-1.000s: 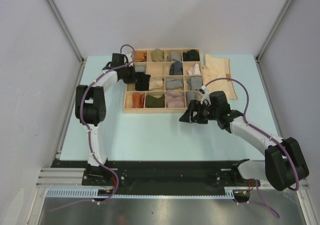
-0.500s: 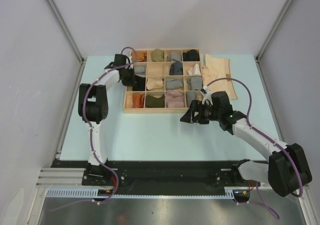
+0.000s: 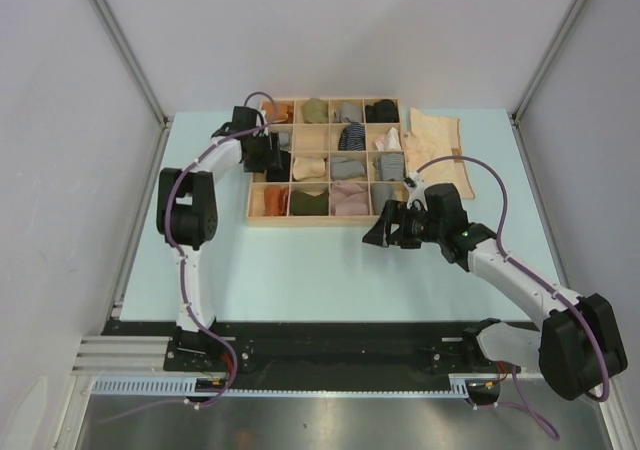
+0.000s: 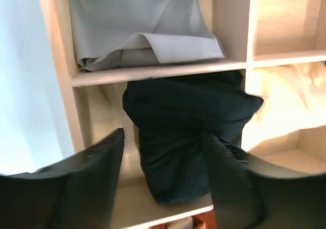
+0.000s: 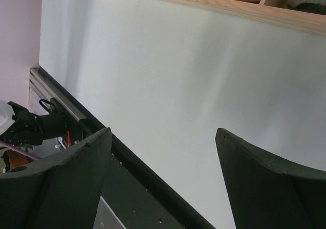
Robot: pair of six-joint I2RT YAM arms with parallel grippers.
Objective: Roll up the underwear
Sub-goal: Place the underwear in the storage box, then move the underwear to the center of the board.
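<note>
The black underwear (image 4: 188, 112) lies bunched in a compartment of the wooden tray (image 3: 320, 219), in its left column. My left gripper (image 4: 164, 135) is open around it: the right finger touches the cloth and the left finger stands apart from it. From above, the left gripper (image 3: 270, 155) hovers over that column and hides part of the black cloth. A rust-orange roll (image 3: 272, 202) fills the near-left compartment. The pale cream underwear (image 3: 435, 140) lies flat on the table right of the tray. My right gripper (image 5: 162, 132) is open and empty over bare table, near the tray's front right corner (image 3: 380, 232).
Other compartments hold small bundles, including grey cloth (image 4: 137, 25) just beyond the black one, a striped one (image 3: 351, 136) and an olive one (image 3: 310, 203). The tray's thin wooden dividers (image 4: 153, 72) stand close beside the left fingers. The black base rail (image 5: 153, 188) runs below the right gripper.
My left jaws have opened and let go of the black underwear, which now rests in the compartment. The left wrist moved slightly downward. The right arm hardly moved.
</note>
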